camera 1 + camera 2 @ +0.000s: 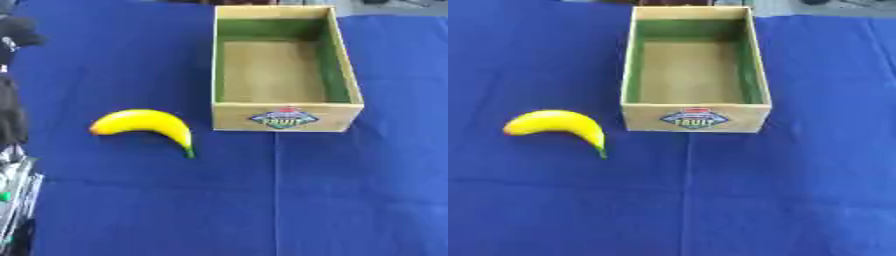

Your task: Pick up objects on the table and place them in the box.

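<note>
Left eye view shows, nearest me at the left edge, a dark arm [10, 120] with silver parts low down; I cannot make out either hand, so whether my fingers are spread or curled I cannot tell. Farther out, the banana [144, 125] lies on the blue cloth [350, 200], stem tip toward me, near the box's left front corner but apart from it. Beyond, the wooden box [286, 119] stands open and empty. I judge nothing is picked yet: next comes reaching my left arm to the banana.
</note>
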Motion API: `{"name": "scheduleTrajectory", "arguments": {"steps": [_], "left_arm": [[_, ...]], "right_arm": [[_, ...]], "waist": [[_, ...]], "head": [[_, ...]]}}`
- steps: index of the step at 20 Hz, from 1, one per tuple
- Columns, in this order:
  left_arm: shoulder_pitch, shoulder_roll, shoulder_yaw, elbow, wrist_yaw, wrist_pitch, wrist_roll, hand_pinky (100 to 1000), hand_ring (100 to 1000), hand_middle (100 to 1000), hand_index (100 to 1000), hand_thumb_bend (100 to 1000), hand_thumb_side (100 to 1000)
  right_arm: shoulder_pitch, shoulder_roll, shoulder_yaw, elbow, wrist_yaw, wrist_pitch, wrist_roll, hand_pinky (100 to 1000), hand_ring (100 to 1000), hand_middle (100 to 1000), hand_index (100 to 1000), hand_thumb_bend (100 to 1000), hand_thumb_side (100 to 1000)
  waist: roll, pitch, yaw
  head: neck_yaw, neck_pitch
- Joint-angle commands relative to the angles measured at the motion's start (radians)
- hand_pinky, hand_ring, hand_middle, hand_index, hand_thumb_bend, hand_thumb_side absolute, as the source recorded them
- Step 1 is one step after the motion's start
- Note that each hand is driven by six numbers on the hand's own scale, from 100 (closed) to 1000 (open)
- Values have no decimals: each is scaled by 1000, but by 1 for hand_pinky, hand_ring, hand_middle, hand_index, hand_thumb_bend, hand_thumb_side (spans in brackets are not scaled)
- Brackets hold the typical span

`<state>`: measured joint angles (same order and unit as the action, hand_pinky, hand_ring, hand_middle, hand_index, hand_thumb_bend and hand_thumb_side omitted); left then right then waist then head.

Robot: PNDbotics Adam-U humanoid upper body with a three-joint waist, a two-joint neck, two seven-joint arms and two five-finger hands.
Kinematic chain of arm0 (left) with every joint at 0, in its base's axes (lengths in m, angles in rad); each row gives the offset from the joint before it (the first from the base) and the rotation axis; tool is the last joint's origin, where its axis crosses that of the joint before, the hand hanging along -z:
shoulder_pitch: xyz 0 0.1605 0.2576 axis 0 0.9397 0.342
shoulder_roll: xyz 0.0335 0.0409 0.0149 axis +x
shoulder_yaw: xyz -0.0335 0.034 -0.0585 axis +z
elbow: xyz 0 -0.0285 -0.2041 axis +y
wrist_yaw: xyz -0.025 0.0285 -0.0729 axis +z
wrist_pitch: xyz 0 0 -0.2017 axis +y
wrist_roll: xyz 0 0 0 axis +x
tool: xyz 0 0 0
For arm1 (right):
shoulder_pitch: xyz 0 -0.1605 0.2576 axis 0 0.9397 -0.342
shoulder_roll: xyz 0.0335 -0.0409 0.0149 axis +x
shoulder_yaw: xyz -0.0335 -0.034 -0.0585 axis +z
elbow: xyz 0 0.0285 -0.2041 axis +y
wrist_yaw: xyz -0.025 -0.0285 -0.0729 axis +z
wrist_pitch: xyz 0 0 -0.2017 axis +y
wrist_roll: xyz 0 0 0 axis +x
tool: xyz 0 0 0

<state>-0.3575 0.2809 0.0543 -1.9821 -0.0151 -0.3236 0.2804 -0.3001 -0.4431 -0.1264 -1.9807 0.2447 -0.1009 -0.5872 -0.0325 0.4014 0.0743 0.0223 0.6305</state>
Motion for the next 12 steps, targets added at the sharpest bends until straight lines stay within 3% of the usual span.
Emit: {"name": "scheduleTrajectory", "arguments": {"steps": [1, 5, 12], "left_arm": [[-4, 10, 9, -18, -4, -2, 1, 606, 633, 657, 859, 313, 1000], [-5, 10, 9, -18, -3, -3, 0, 606, 633, 658, 859, 314, 1000], [-6, 26, 10, -18, -10, 1, -1, 608, 636, 660, 861, 318, 1000]], "right_arm": [[-7, -20, -8, -19, 4, 0, -5, 788, 739, 752, 917, 100, 1000], [-8, -21, -8, -19, 3, 1, -4, 788, 739, 752, 917, 100, 1000], [-9, -22, -6, -19, 3, 0, -3, 788, 739, 752, 917, 100, 1000]], "waist": [[0, -19, -1], [-2, -17, 0], [0, -16, 1]], "head": [[-31, -12], [-58, -14], [-43, -15]]}}
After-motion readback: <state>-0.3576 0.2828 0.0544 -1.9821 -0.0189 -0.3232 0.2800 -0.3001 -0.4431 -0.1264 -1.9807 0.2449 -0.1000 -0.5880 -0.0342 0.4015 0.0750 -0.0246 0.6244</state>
